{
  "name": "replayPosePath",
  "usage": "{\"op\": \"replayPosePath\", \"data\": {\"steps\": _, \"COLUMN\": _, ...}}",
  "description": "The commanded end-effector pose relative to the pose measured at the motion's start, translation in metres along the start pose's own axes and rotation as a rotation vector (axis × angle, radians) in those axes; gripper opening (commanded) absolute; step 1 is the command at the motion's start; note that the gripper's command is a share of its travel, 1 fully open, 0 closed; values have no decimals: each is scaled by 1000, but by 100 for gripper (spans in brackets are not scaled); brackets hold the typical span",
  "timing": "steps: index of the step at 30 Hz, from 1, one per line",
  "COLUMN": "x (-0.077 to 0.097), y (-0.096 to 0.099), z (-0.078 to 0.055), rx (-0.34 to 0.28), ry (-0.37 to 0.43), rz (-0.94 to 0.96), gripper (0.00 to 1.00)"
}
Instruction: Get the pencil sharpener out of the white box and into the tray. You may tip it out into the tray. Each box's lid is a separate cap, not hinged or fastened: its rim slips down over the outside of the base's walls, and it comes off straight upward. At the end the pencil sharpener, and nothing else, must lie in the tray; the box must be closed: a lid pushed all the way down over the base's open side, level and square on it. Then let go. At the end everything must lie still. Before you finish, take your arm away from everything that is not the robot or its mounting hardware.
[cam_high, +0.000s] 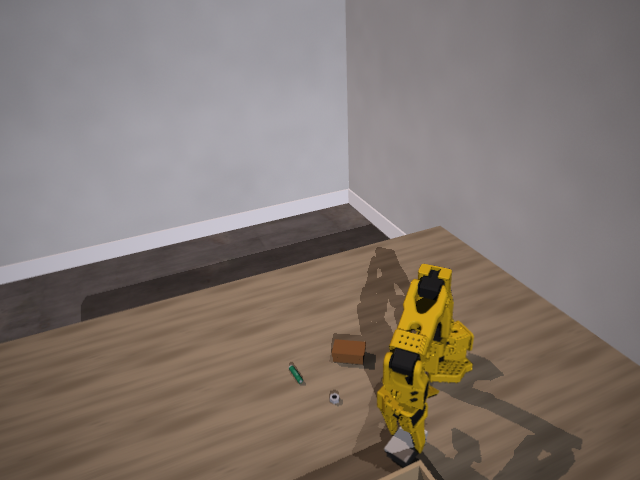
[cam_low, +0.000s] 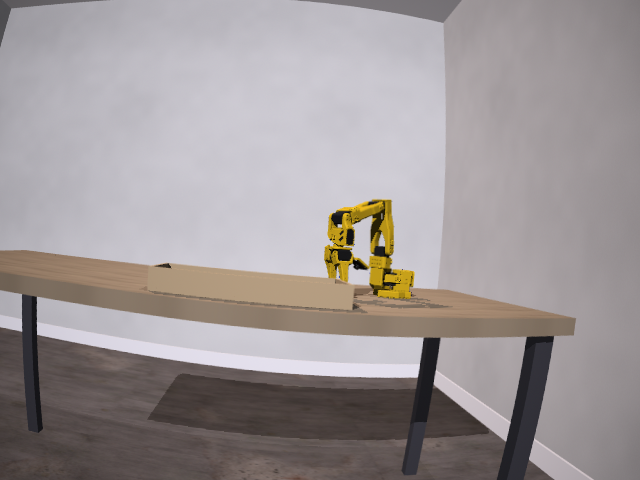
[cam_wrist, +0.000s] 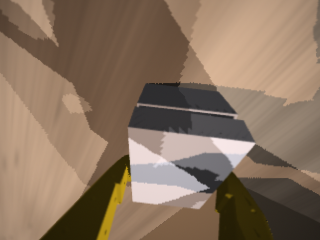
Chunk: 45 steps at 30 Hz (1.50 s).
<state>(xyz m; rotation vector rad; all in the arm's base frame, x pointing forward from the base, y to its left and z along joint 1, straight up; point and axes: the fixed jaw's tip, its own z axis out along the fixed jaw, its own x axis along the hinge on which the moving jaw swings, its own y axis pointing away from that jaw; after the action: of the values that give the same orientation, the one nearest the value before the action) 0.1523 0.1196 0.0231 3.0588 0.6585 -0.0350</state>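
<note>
Honestly, the pencil sharpener can't be seen; presumably it's shut inside the white box (cam_high: 399, 445) (cam_wrist: 175, 142), near the worktop's (cam_high: 206, 387) (cam_low: 465, 325) tray-side edge. The box is pinched by the narrowed tool (cam_high: 406, 440) (cam_low: 337, 280) (cam_wrist: 175, 170). Probably light, stiff, slippery: lid sides should be gripped squarely, gently.

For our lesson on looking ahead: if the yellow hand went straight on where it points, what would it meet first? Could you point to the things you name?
Probably the white box (cam_high: 401, 445) (cam_wrist: 175, 165) between the fingers of the yellow hand (cam_high: 407, 439) (cam_wrist: 172, 187); depth is unclear.

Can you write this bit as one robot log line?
yellow hand: closed on small white box | lid: on | box: outside light-tan tray
</note>
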Motion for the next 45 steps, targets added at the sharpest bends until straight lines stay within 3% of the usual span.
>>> {"op": "replayPosePath", "data": {"steps": 1, "x": 6, "y": -1, "z": 0, "rx": 7, "ry": 24, "rz": 2, "gripper": 23}}
{"op": "replayPosePath", "data": {"steps": 45, "x": 9, "y": -2, "z": 3, "rx": 7, "ry": 24, "rz": 2, "gripper": 23}}
